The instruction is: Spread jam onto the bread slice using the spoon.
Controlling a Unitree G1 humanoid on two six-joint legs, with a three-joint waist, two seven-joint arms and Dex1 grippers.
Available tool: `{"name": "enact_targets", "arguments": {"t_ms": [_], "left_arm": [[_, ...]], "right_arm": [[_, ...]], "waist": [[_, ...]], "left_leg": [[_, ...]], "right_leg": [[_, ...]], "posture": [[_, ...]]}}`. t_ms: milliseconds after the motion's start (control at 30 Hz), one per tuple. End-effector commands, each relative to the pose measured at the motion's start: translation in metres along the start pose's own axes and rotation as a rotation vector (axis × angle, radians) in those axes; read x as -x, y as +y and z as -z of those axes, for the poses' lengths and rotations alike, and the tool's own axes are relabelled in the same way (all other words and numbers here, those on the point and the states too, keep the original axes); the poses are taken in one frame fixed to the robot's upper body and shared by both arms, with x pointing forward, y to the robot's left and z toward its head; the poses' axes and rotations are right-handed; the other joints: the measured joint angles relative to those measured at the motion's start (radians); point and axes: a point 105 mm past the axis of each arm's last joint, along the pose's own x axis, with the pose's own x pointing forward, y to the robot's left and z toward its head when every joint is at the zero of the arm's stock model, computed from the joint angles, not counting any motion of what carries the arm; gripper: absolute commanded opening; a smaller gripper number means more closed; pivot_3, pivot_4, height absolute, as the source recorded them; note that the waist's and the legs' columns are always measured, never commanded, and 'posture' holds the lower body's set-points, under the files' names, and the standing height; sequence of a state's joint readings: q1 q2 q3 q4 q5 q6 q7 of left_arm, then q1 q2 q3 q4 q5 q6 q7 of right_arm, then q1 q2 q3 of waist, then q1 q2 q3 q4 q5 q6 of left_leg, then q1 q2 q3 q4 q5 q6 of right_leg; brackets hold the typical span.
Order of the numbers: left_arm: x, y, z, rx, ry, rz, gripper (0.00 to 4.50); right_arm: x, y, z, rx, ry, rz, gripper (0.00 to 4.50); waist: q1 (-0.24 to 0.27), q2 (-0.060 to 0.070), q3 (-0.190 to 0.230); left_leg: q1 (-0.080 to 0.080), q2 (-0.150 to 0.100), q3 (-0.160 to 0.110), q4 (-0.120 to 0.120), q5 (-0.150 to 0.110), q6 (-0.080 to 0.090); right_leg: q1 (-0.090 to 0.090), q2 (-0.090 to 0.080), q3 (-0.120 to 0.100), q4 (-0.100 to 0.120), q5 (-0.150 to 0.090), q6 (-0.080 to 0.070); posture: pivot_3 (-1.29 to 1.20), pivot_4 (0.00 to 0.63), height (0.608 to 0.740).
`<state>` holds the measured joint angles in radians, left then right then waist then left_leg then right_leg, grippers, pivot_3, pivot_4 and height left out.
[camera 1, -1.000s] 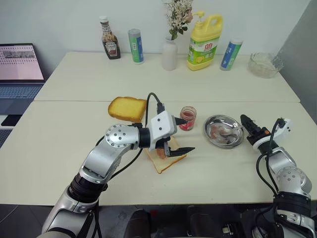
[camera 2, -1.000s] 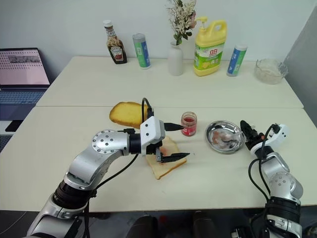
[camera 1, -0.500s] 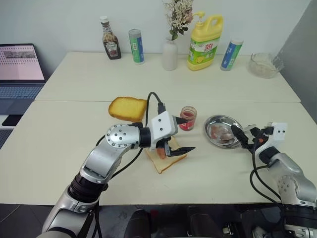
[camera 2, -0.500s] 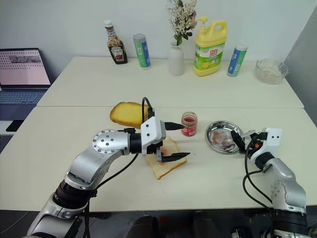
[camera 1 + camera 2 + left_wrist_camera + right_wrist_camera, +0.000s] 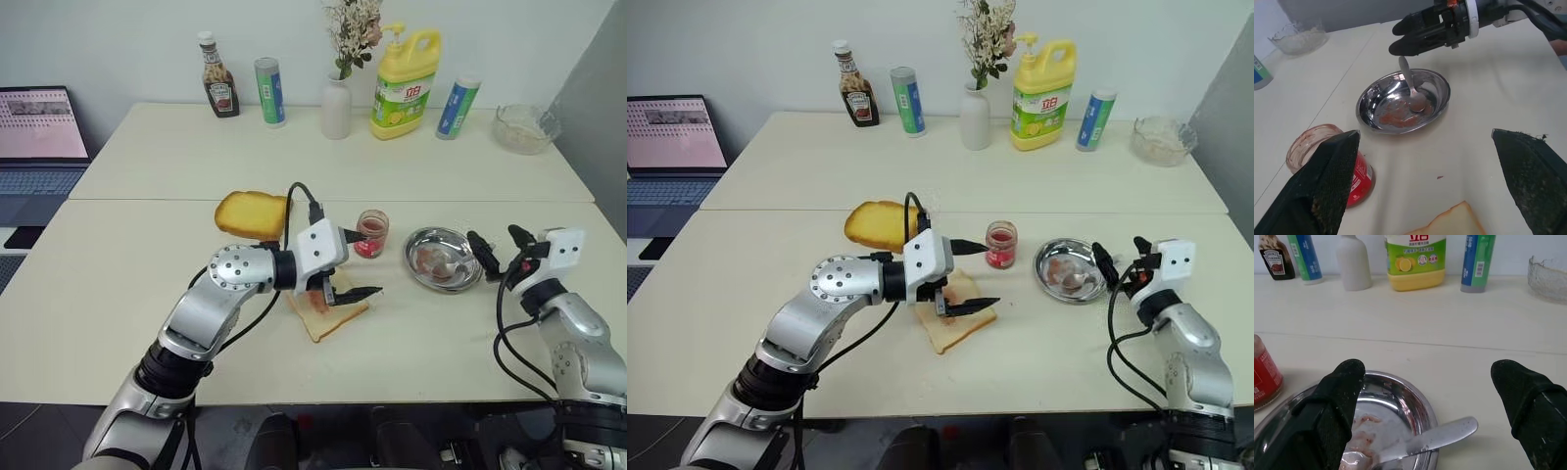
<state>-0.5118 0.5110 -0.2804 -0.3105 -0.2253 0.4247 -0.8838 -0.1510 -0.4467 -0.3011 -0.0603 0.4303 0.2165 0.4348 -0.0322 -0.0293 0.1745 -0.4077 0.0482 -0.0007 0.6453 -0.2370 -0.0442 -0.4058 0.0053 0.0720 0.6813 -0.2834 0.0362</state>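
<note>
My left gripper (image 5: 361, 264), jaws wide and empty, hovers over the smeared bread slice (image 5: 328, 306). Beyond it stands the jam (image 5: 371, 233). My right gripper (image 5: 495, 250), jaws wide and empty, hangs beside the steel dish (image 5: 443, 258), the spoon (image 5: 1412, 89) parked inside to keep the table clean.

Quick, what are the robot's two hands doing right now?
Left hand: open, empty, over the pale tan bread slice.
Right hand: open, empty, beside the round steel dish.
</note>
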Motion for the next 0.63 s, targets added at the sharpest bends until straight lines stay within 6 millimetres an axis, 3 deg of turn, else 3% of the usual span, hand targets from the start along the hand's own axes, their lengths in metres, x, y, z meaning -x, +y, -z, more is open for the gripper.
{"name": "enact_targets", "arguments": {"t_ms": [33,200,400,633], "left_arm": [[0.025,0.023,-0.006,-0.020,-0.015,-0.145,4.50],[0.069,0.040,0.020,0.050,0.132,-0.302,4.50],[0.119,0.019,0.052,0.092,0.283,-0.292,4.50],[0.146,0.000,0.079,0.147,0.363,-0.278,4.50]], "right_arm": [[0.005,0.013,-0.037,0.059,-0.092,-0.086,4.48],[0.029,0.039,-0.045,0.141,-0.001,-0.281,4.48],[0.070,0.060,-0.037,0.228,0.162,-0.526,4.48],[0.098,0.069,-0.019,0.278,0.323,-0.714,4.48]], "waist": [[-0.001,0.000,0.000],[0.001,0.000,0.000],[0.002,0.000,0.000],[0.002,-0.001,0.001]], "left_leg": [[0.000,0.000,0.000,0.000,0.000,0.000],[0.000,0.000,-0.001,0.000,0.000,0.000],[0.000,0.000,0.000,0.000,0.000,0.000],[0.008,0.000,0.001,0.000,0.000,0.000]], "right_leg": [[0.000,0.000,0.000,0.000,0.000,0.000],[0.000,0.000,0.000,0.000,0.000,0.000],[0.000,-0.001,-0.001,0.000,0.000,0.000],[0.008,-0.002,0.000,-0.001,-0.003,0.004]], "posture": [[0.00,0.150,0.740],[0.00,0.150,0.740],[0.00,0.150,0.740],[0.00,0.150,0.740]]}}
